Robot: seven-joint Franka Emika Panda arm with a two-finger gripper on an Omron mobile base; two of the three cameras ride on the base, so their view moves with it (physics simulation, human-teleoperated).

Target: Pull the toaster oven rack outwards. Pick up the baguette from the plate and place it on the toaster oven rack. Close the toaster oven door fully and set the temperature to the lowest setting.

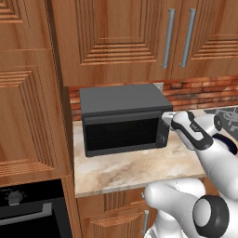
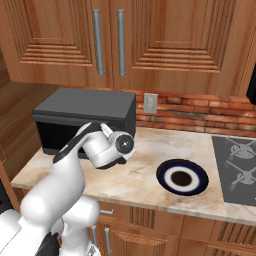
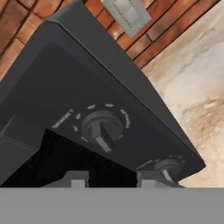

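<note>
Right, gripper sits at the toaster oven control strip, centre-right of the left base view, hand tucked against the oven's right front edge. Toaster oven door looks shut in the left base view; rack and baguette can't be seen, presumably inside, and the plate at lower right of the right base view is bare. So my read: only the temperature step is left. In the hand view the two fingertips poke up at bottom centre with a clear gap between them, nothing held; jaws partly open, not wide. Temperature knob lies just above that gap, mid-frame, slightly left of the gap's centreline. Its raised grip bar runs diagonally, pointing down-right in the frame. A second smaller knob sits lower right, close to the right fingertip, so risk of catching the wrong one. Next move likely needs the jaws brought straight forward onto the upper knob with the fingers straddling the bar across its short side, then rotating toward the lowest mark. Dial labels small but partly readable.
</note>
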